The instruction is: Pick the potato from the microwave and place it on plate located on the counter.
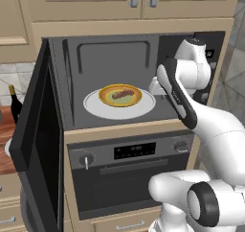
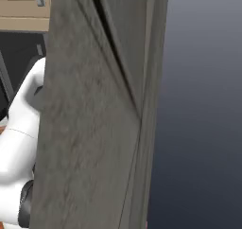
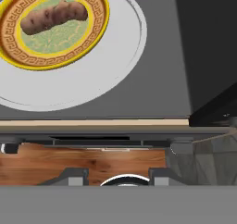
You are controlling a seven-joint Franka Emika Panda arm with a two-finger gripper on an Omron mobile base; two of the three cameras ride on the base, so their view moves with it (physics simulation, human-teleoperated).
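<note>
- The potato was a lumpy little brown thing, lying flat on a yellow-rimmed dish.
- The microwave had its black door swung wide open.

Much is hidden or cropped at the open microwave.

From the left base, the arm's forearm covers the gripper and most of the button panel, so how the jaws stand cannot be told. The door runs off the bottom edge and hides most of the counter and a bottle behind it. From the right base, a grey panel close to the camera blocks nearly everything. In the hand view, the dish and turntable are cut by the top and left edges, and the plate shows as a broad white arc.
</note>
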